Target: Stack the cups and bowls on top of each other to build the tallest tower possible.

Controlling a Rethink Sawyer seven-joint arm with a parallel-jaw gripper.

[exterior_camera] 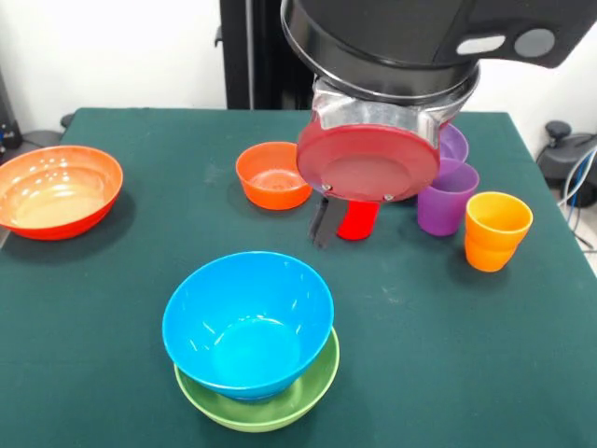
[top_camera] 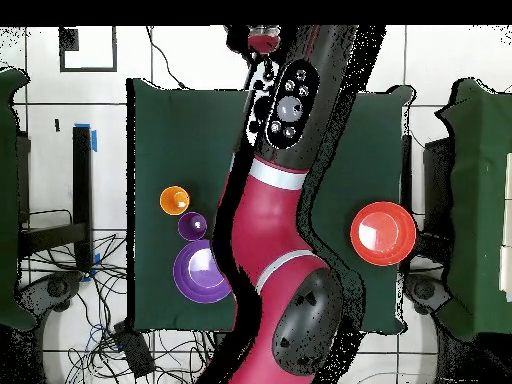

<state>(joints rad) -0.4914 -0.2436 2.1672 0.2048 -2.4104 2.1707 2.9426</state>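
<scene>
Bowls sat across the dark green table (exterior_camera: 112,280): a light blue bowl (exterior_camera: 247,322) nested in a lime green bowl (exterior_camera: 270,401) at the near edge. Cables (top_camera: 120,345) trailed over the white tiled floor (top_camera: 440,75). Whether the gripper (exterior_camera: 328,220) was spread or closed, I could not tell.

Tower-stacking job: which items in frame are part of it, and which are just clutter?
Job items:
light blue bowl, sitting in the lime green bowl
wide orange-red bowl
small orange bowl
purple bowl
red cup
purple cup
orange cup

Just there:
green-covered table
cables off its edge
</scene>
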